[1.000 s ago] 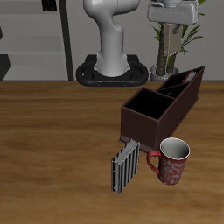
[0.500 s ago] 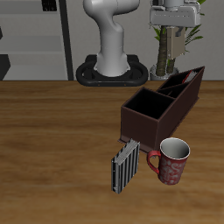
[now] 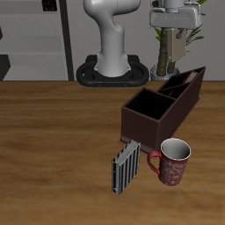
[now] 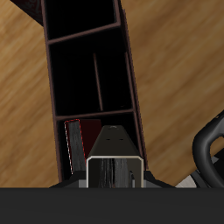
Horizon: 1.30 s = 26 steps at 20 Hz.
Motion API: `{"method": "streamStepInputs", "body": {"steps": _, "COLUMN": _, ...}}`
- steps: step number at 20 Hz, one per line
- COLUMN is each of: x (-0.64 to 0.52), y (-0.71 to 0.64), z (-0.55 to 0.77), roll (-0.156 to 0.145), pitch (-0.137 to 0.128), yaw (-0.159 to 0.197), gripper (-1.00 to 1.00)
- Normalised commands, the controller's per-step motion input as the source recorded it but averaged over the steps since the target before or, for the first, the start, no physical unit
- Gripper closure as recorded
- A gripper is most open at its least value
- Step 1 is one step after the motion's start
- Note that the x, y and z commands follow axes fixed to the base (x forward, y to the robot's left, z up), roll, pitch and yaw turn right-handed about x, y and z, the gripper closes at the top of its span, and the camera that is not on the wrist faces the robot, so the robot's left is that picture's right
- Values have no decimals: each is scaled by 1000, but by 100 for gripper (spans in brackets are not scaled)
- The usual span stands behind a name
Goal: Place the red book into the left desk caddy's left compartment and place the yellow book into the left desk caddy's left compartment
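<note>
On the desk (image 3: 53,132) stood the left desk caddy (image 3: 163,105), red book (image 4: 74,140) upright in its left compartment (image 4: 101,144), fingers (image 3: 177,44) high above clamped on the yellow book (image 4: 114,171), mug (image 3: 174,163) near the caddy.

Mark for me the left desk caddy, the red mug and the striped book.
left desk caddy (image 3: 145,128): exterior view, on its outer front wall.
red mug (image 3: 173,167): exterior view, on the patterned side of its body.
striped book (image 3: 126,169): exterior view, on its striped cover, beside the mug's handle.
</note>
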Motion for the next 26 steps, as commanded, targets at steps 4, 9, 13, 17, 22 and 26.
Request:
{"method": "streamStepInputs", "body": {"steps": 4, "x": 50, "y": 27, "z": -112, "roll": 0, "pitch": 18, "yaw": 5, "gripper": 100}}
{"method": "streamStepInputs", "body": {"steps": 9, "x": 64, "y": 56, "z": -124, "roll": 5, "pitch": 32, "yaw": 4, "gripper": 100}}
{"method": "streamStepInputs", "body": {"steps": 13, "x": 48, "y": 59, "z": -154, "roll": 6, "pitch": 24, "yaw": 9, "gripper": 100}}
{"method": "streamStepInputs", "body": {"steps": 17, "x": 83, "y": 64, "z": -151, "roll": 10, "pitch": 30, "yaw": 14, "gripper": 100}}
{"method": "streamStepInputs", "body": {"steps": 22, "x": 47, "y": 12, "z": -26, "roll": 23, "pitch": -2, "yaw": 10, "gripper": 100}}
{"method": "streamStepInputs", "body": {"steps": 26, "x": 72, "y": -4, "z": -22, "roll": 5, "pitch": -17, "yaw": 18, "gripper": 100}}
